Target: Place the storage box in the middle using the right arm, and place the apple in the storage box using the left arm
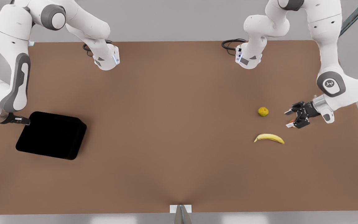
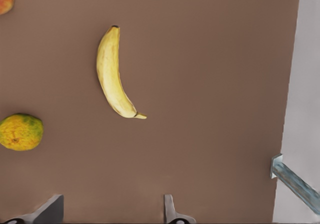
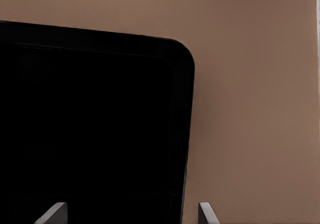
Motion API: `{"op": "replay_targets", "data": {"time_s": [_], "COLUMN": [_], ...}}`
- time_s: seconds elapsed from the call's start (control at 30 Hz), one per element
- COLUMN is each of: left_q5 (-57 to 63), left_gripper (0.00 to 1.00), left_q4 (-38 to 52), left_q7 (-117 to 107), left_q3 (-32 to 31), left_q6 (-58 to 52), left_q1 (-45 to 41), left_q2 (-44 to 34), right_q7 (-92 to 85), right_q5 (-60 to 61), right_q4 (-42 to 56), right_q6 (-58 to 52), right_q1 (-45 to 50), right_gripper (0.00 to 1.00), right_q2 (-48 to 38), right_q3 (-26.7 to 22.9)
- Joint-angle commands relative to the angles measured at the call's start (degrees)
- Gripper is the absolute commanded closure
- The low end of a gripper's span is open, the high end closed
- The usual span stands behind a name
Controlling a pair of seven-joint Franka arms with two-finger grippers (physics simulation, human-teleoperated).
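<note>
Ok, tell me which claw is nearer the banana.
Left. The left claw hangs open just beside the banana, on the front view's right; the right claw is across the table, open at the storage box edge.

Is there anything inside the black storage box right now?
The storage box looks uniformly black inside, with nothing visible. The right gripper is at its edge, and its interior is too dark to see detail.

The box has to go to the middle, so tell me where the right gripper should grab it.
Grip the storage box by its thin rim at the corner on the front view's left, coming in from that side. The box is far wider than the open right gripper, so only the wall fits between the fingers, and that corner is nearest.
</note>
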Motion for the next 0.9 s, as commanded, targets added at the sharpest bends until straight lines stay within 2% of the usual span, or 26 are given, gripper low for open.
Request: {"op": "replay_targets", "data": {"time_s": [0.0, 0.07, 0.27, 0.43, 0.53, 0.57, 0.6, 0.63, 0.67, 0.73, 0.87], "left_q5": [-17.2, -17.8, -28.4, -35.0, -35.0, -35.0, -34.8, -34.9, -34.7, -34.3, -34.5], "left_gripper": [0.00, 0.00, 0.00, 0.00, 0.00, 0.00, 0.00, 0.00, 0.00, 0.00, 0.00], "left_q4": [-0.3, -0.3, 2.0, 2.3, 2.3, 2.3, 2.3, 2.7, 5.2, 6.7, 8.0], "left_q7": [0.0, -1.1, -2.5, -2.2, -2.0, -2.0, -2.0, -1.0, -0.2, 1.1, 2.4], "left_q3": [0.0, 0.0, -0.3, -0.9, -0.9, -0.9, -0.9, -0.9, -1.7, -3.8, -6.7], "left_q6": [0.0, -1.9, -16.3, -17.2, -17.4, -17.5, -17.6, -18.3, -21.0, -22.8, -23.1], "left_q1": [-0.2, 1.0, 15.2, 17.1, 17.5, 17.5, 18.1, 19.3, 22.0, 26.8, 30.3], "left_q2": [0.6, 4.1, 14.4, 18.1, 18.9, 19.2, 19.8, 21.4, 24.2, 26.8, 30.3], "right_q7": [0.0, -6.2, -6.3, -6.2, -6.2, -6.3, -6.4, -7.2, -7.3, -8.9, -8.9], "right_q5": [0.1, 6.6, 7.0, 7.1, 7.1, 7.0, 6.9, 6.9, 6.9, 6.9, 6.9], "right_q4": [-0.2, -1.1, -2.0, -1.6, -1.6, -1.6, -1.7, -1.8, -1.9, -2.0, -2.2], "right_q6": [0.5, 4.9, 7.8, 8.9, 8.9, 8.8, 8.7, 8.5, 8.5, 8.5, 8.6], "right_q1": [-0.6, -2.2, -2.4, -2.3, -2.4, -2.3, -2.3, -2.3, -2.3, -2.3, -2.3], "right_gripper": [0.00, 0.00, 0.00, 0.00, 0.00, 0.10, 0.34, 0.51, 0.61, 0.62, 0.63], "right_q2": [0.3, 3.9, 8.0, 12.0, 12.6, 12.9, 12.9, 12.9, 13.1, 13.2, 13.9], "right_q3": [-0.1, -0.8, -1.8, -1.8, -1.8, -1.8, -1.8, -1.8, -1.8, -1.8, -1.9]}}
